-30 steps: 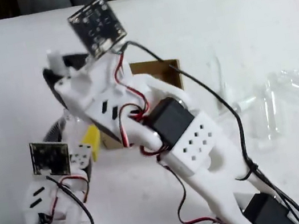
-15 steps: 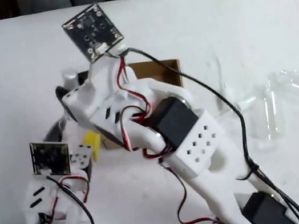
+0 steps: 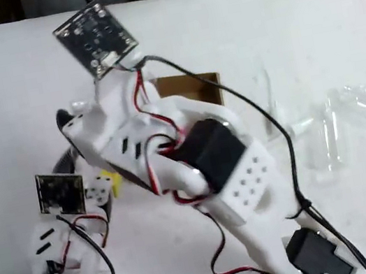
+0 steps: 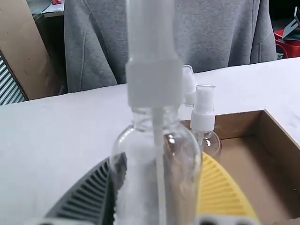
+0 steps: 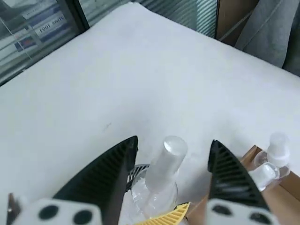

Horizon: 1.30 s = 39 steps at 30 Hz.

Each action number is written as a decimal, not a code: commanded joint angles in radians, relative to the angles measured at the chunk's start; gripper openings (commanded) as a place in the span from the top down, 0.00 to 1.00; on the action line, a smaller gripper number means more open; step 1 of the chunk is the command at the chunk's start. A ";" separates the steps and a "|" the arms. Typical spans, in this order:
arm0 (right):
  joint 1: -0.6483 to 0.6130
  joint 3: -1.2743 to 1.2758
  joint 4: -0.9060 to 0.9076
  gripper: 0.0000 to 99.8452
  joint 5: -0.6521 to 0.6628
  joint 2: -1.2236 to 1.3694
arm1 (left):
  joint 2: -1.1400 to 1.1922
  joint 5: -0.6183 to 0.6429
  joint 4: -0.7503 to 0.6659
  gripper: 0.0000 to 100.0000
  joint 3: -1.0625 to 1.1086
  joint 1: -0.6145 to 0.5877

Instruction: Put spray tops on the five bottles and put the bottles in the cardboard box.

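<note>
My left gripper [image 4: 157, 164] is shut on a clear bottle [image 4: 154, 154] that stands upright between its grey and yellow fingers. A white spray top [image 4: 153, 70] sits on the bottle's neck. My right gripper [image 5: 173, 143] is open, with its black fingers on either side of that spray top's cap [image 5: 172, 149] and not touching it. In the high view the right arm [image 3: 172, 153] stretches over the left gripper [image 3: 102, 183] and hides the bottle. The cardboard box [image 4: 234, 119] lies just behind, with two capped bottles [image 4: 205, 117] in it.
Several clear empty bottles [image 3: 349, 115] and loose spray tops [image 3: 295, 128] lie on the white table to the right. The box's edge [image 3: 195, 85] shows from under the right arm. A grey garment hangs beyond the table's far edge.
The right arm's wrist and camera board have swung left, away from the box, carrying the open gripper over the held bottle's top. The left arm has kept still.
</note>
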 commanded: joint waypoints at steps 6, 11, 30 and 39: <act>0.114 -0.256 0.180 0.98 0.000 -0.010 | -0.025 0.014 -0.032 0.98 -0.017 0.007; 0.268 -0.293 0.358 0.94 0.000 -0.015 | -0.025 0.014 -0.089 0.98 -0.014 0.007; 0.757 0.698 0.331 0.98 0.439 -0.526 | -0.022 0.017 -0.479 0.98 0.095 0.047; 0.754 0.970 0.189 0.98 0.450 -0.579 | -0.019 0.241 -0.543 0.98 0.146 0.105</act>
